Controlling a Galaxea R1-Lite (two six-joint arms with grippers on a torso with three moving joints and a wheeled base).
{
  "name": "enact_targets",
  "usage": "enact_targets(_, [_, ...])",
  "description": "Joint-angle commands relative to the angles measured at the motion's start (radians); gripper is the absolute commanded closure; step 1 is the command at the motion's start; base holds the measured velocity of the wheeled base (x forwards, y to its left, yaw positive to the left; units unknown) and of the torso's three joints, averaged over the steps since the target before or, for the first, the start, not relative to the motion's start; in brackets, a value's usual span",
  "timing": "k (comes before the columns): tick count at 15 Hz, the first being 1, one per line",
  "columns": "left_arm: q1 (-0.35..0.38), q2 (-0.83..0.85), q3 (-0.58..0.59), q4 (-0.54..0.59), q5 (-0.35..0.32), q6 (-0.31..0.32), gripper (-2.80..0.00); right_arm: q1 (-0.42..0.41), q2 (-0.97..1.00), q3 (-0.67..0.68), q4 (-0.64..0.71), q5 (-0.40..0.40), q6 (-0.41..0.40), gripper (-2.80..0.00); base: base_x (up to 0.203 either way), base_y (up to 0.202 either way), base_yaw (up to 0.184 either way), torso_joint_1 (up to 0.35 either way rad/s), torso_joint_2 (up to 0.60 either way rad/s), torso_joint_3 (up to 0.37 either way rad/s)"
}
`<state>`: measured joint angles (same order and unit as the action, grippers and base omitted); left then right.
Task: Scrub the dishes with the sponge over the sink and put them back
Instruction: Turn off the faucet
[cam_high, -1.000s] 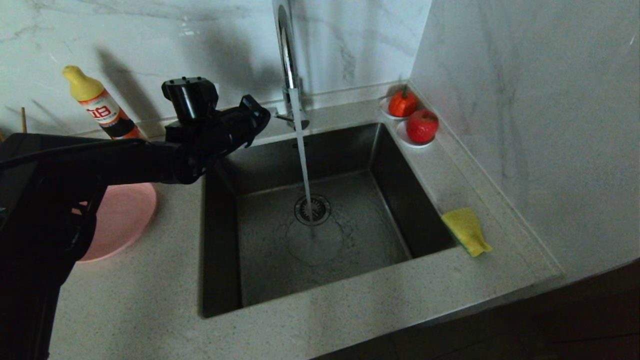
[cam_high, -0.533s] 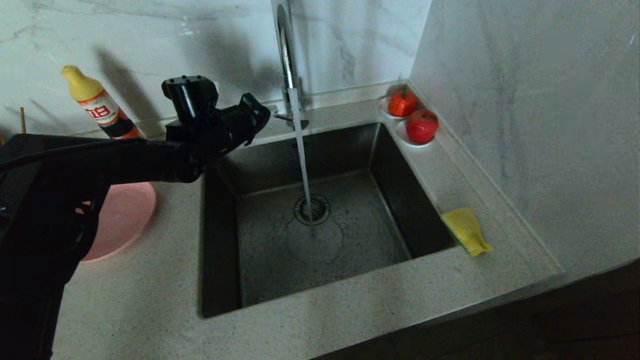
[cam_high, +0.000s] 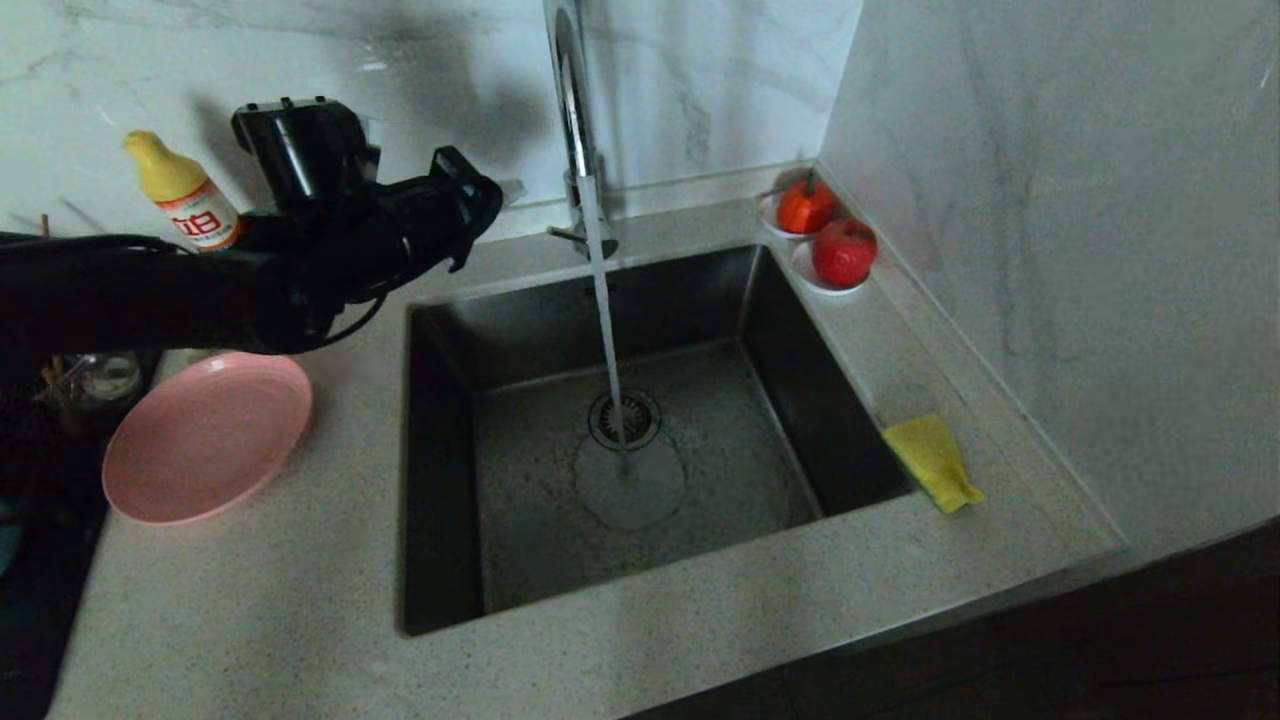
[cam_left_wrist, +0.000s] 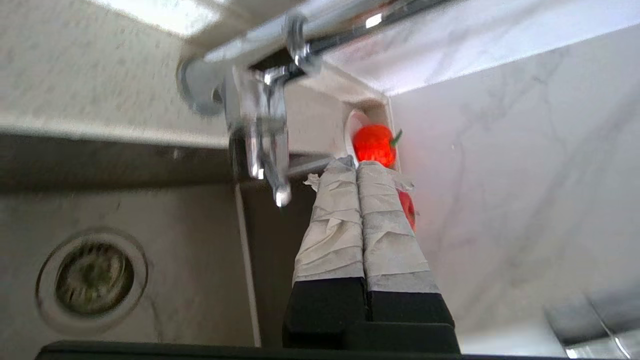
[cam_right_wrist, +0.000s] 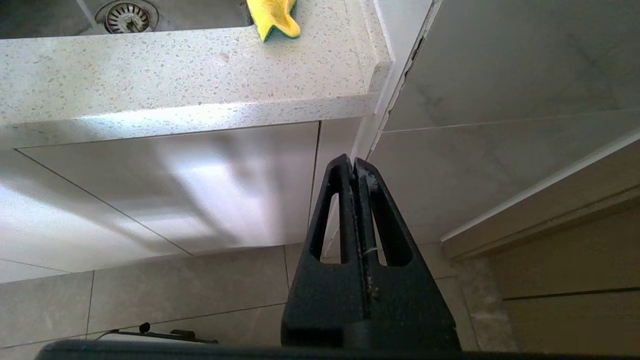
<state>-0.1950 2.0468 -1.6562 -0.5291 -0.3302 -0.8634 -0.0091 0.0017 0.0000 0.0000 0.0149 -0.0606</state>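
Observation:
Water runs from the chrome tap (cam_high: 572, 110) into the dark steel sink (cam_high: 440, 480) and onto its drain (cam_high: 625, 418). A pink plate (cam_high: 205, 435) lies on the counter left of the sink. On the right rim of the basin rests the yellow sponge (cam_high: 932, 462), also in the right wrist view (cam_right_wrist: 272, 17). My left gripper (cam_high: 500, 190) hovers shut and empty above the sink's back-left corner, just left of the tap; its taped fingers (cam_left_wrist: 340, 215) press together. My right gripper (cam_right_wrist: 353, 162) hangs shut and empty in front of and above the counter edge, facing the cabinet front.
An orange bottle with a yellow cap (cam_high: 185, 205) stands by the back wall behind my left arm. Two red fruits on white saucers (cam_high: 843, 252) sit in the back-right corner. A glass pot (cam_high: 95, 375) shows partly at the left. Marble walls close in behind and to the right.
My left arm has risen and drawn back to the left, away from the tap, uncovering most of the pink plate. The gripper stayed shut. Water keeps running.

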Motion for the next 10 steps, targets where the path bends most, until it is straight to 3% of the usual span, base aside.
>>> enact_targets(1, [-0.007,-0.077,0.118,-0.017,-0.004,-0.001,0.00,0.000,0.001,0.000,0.000,0.000,-0.001,0.00,0.000,0.000,0.000,0.000,0.00,0.000])
enact_targets(6, [-0.040,-0.084,0.294,-0.103,0.000,0.008,0.00,0.000,0.001,0.000,0.000,0.000,-0.001,0.00,0.000,0.000,0.000,0.000,0.00,0.000])
enact_targets(10, [-0.043,-0.063,0.309,-0.146,-0.004,0.007,0.00,0.000,0.001,0.000,0.000,0.000,-0.001,0.00,0.000,0.000,0.000,0.000,0.00,0.000])
